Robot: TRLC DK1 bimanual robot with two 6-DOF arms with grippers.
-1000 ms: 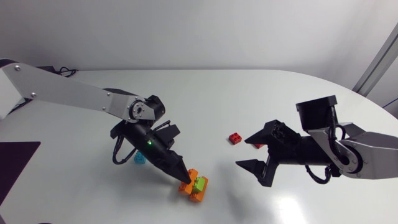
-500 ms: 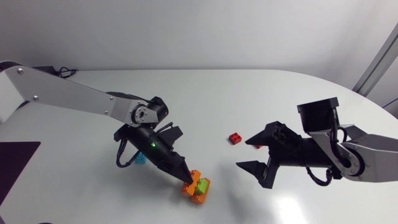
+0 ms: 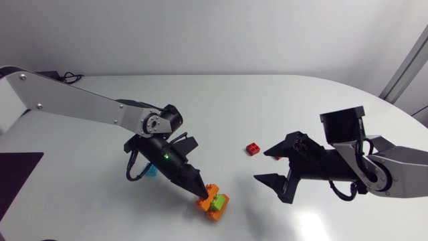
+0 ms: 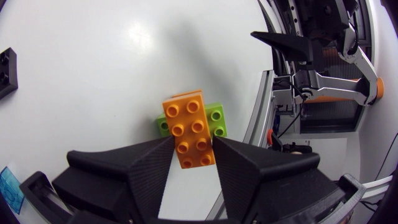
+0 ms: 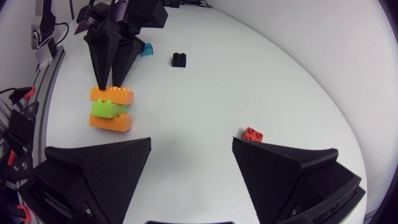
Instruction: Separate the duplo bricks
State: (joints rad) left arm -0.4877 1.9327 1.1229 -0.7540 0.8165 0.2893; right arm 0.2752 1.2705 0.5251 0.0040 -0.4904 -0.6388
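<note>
Left tool (image 3: 200, 194) is closed down narrow on the top orange brick (image 4: 193, 127), one finger pressed to each long side, so I have it gripped from both sides. That brick caps a three-layer duplo stack standing on the white tabletop (image 3: 267, 100): under it sits a green brick (image 4: 216, 120), turned crosswise so its ends stick out past the orange, and beneath that a lower orange brick (image 5: 111, 121).

Compared with a second ago, the stack and my left tool have slid together a little way across the tabletop, toward my right arm's side and the near edge; the three bricks are joined as before. My right tool (image 3: 261, 165) has barely shifted. It hangs with its fingers spread wide and nothing between them, well apart from the stack.

A small red brick (image 3: 253, 148) lies near the right tool's far finger. A black brick (image 5: 180, 59) and a translucent blue piece (image 3: 151, 171) lie close by my left arm.
</note>
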